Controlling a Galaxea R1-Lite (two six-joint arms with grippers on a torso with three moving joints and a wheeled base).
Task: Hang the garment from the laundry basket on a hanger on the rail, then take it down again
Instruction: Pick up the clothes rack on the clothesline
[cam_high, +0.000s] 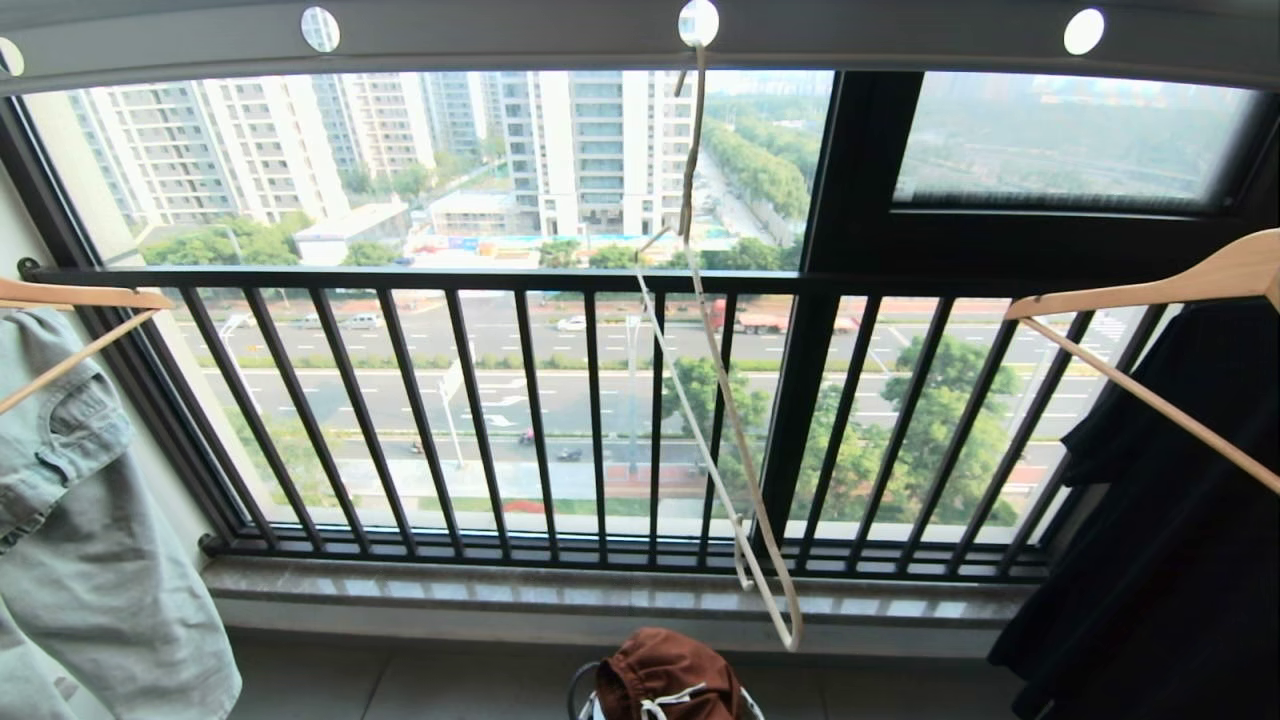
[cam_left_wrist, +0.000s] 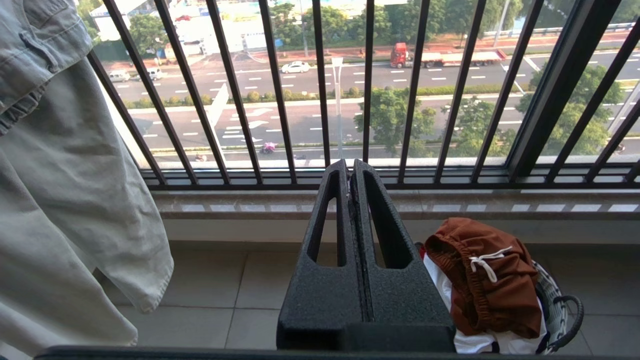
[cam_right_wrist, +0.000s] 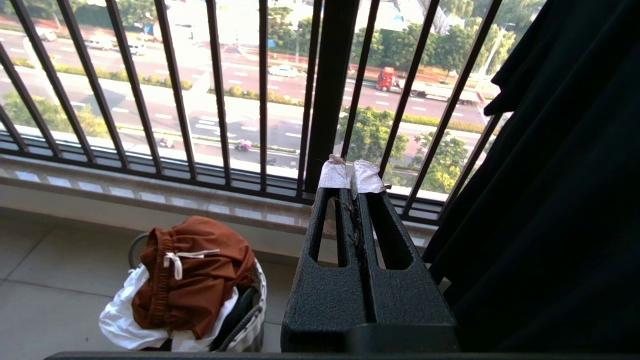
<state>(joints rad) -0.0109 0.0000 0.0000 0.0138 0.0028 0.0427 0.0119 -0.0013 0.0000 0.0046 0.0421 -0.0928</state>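
With both our left gripper (cam_left_wrist: 350, 172) and right gripper (cam_right_wrist: 350, 180) pinched empty, the shorts (cam_left_wrist: 482, 280) sit below in the basket (cam_left_wrist: 562, 310) — a careless grab could lift the white cloth (cam_right_wrist: 122, 320) too.

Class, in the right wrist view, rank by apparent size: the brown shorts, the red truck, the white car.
1. brown shorts
2. red truck
3. white car
Distance shrinks the vehicles.

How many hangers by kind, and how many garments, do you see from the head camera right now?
Cream wire hanger: 1
Wooden hangers: 2
Garments: 3, namely rust-brown shorts, pale jeans, black garment
Total: 6
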